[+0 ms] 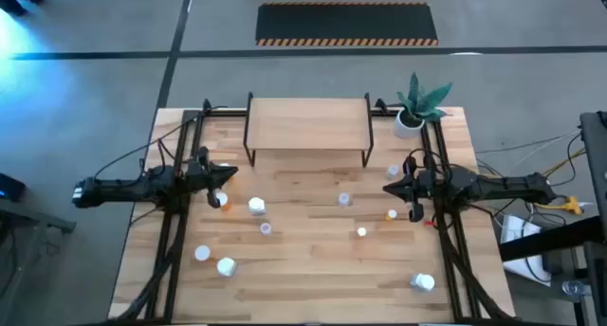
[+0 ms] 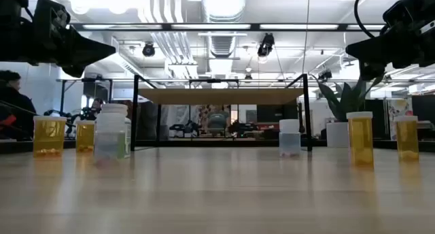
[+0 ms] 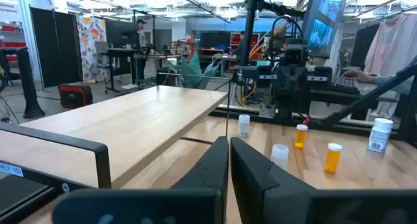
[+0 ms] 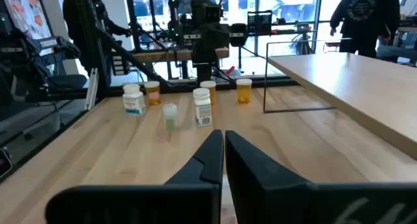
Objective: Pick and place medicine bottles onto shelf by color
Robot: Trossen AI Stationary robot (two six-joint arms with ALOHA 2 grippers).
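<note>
High view: low light-wood shelf on thin black metal legs (image 1: 308, 124) sits at the back-centre of the wood-plank tabletop (image 1: 313, 269), nothing on it. Small white-capped medicine bottles are all on the tabletop in front of the shelf: orange one (image 1: 222, 201) just beside the left end effector (image 1: 224, 176), white one (image 1: 257, 207) near it, small pale one (image 1: 266, 228), one white and one orange one front-left, pale one (image 1: 344, 200) mid-table, orange one (image 1: 391, 213) near the right end effector (image 1: 391, 188), one (image 1: 361, 232) centre-right, white one (image 1: 423, 282) front-right, one (image 1: 393, 172) by the shelf's right legs. White pot with green plant (image 1: 413, 113) at the back-right corner. Left end effector fingers pressed together, holding nothing, hanging above the tabletop left of the shelf; right end effector likewise pressed together and empty, right of the shelf. Low view: both arms sit high, clear of the bottles. Right wrist view: a person in dark clothing (image 4: 365, 19) stands beyond the tabletop
</note>
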